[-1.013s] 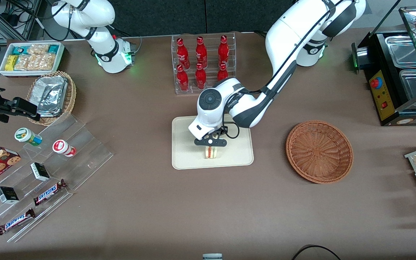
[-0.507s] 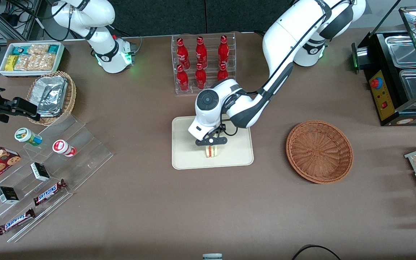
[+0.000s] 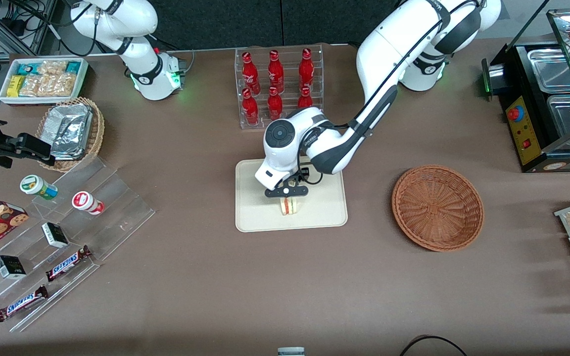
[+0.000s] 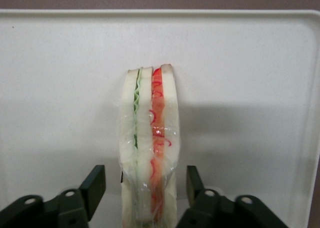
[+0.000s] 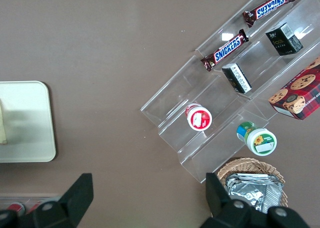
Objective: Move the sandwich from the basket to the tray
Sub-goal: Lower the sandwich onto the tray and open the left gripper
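Observation:
The sandwich stands on its edge on the cream tray, wrapped in clear film, its red and green layers showing. My left gripper hangs just above it, open. In the left wrist view the sandwich sits between the black fingers with a gap on each side, on the tray; the gripper touches nothing. The reddish-brown basket lies empty on the table toward the working arm's end, well apart from the tray.
A clear rack of red bottles stands farther from the camera than the tray. Toward the parked arm's end are a stepped acrylic shelf with snacks, a tan basket of foil packets and a white bin. A food warmer stands at the working arm's end.
The wrist has drifted slightly away from the camera and toward the parked arm's end. The sandwich stays put on the tray.

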Controlling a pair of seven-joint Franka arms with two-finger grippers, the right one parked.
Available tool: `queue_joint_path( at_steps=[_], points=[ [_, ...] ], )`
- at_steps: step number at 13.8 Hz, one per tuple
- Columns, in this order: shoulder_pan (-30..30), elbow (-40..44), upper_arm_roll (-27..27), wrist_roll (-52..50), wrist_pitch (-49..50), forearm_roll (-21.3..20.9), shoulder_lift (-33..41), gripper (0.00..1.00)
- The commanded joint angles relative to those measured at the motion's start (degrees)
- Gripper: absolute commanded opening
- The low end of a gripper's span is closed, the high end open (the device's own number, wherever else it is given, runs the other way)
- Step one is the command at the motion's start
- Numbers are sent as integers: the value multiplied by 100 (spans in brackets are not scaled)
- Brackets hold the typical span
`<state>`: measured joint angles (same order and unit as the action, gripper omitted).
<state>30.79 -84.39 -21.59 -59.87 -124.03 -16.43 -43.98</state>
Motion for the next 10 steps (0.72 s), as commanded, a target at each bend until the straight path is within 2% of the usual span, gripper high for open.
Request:
queue_joint_path(
  at_steps=[1,7,10],
  points=[
    [15,150,50,-139,19,-80,117,99],
    [-117,159,120,-543,510,-106,890,99],
    [-126,159,462,-535,1063,-10,1417,99]
  ],
)
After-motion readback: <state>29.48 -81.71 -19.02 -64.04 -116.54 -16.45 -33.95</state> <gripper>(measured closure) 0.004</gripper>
